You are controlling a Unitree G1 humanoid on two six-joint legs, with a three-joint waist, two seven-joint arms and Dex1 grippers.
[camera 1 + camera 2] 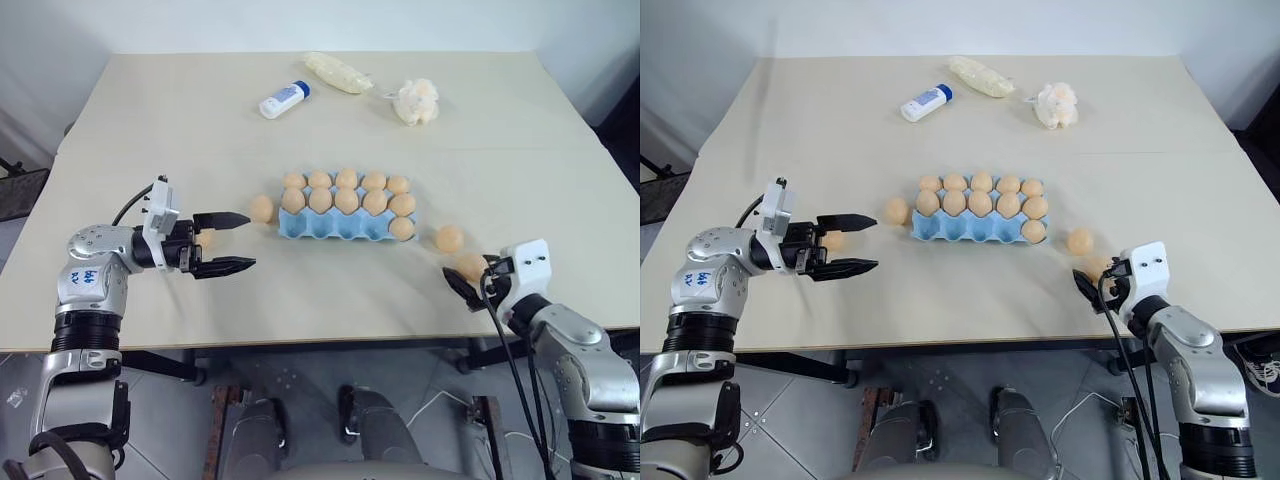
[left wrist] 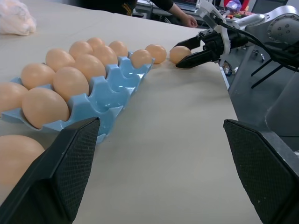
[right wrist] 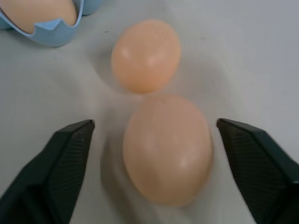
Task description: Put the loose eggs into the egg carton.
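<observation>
My right arm reaches forward over the table's (image 1: 150, 110) near right edge, its right gripper (image 3: 152, 135) angled slightly down with fingers spread wide on either side of a loose egg (image 3: 167, 148), not touching it. A second egg (image 3: 146, 55) lies just beyond, nearer the egg carton (image 1: 335, 226). My left arm is bent inward, the left gripper (image 1: 232, 242) level and pointing right toward the carton, fingers wide apart and empty. Another loose egg (image 1: 261, 208) sits just left of the carton, whose far two rows are full and whose near row holds one egg at its right end.
</observation>
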